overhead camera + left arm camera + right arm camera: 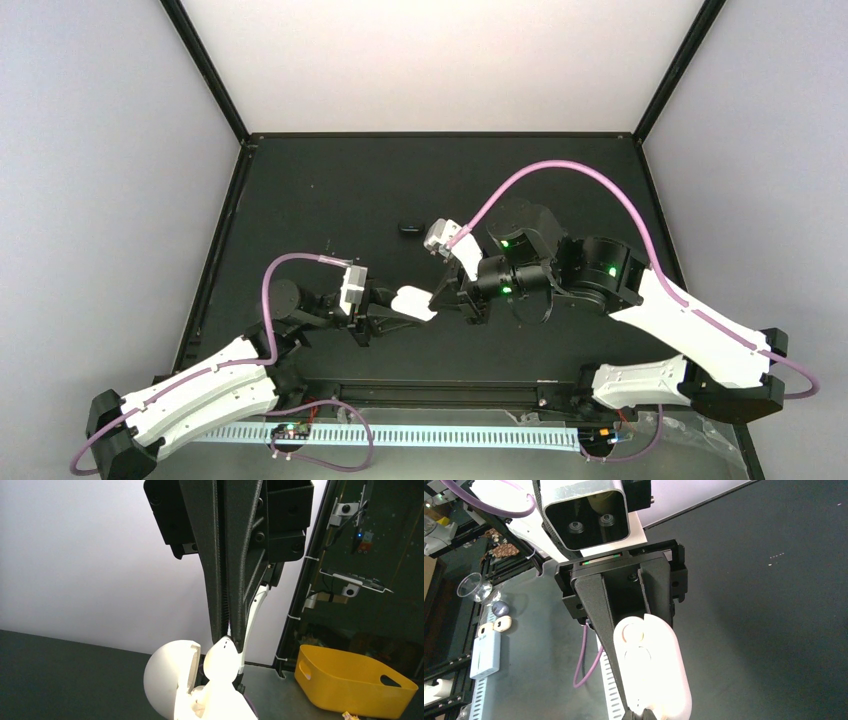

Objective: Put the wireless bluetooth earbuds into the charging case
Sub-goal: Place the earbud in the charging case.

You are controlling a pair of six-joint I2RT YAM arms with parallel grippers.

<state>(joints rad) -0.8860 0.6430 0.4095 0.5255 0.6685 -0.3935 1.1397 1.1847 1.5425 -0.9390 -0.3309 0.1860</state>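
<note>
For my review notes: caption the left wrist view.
Left gripper pinches a white earbud at the open white charging case; a yellow bin sits beyond.

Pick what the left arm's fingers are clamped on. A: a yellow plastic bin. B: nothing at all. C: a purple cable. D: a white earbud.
D: the left fingers pinch a white earbud at the open white oval charging case, lid swung aside.

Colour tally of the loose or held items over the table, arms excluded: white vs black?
White: 2, the open charging case, held in the right hand, and an earbud, pinched in the left hand.
Black: 1, a small black item lying on the table, too small to identify.
Total: 3
</note>
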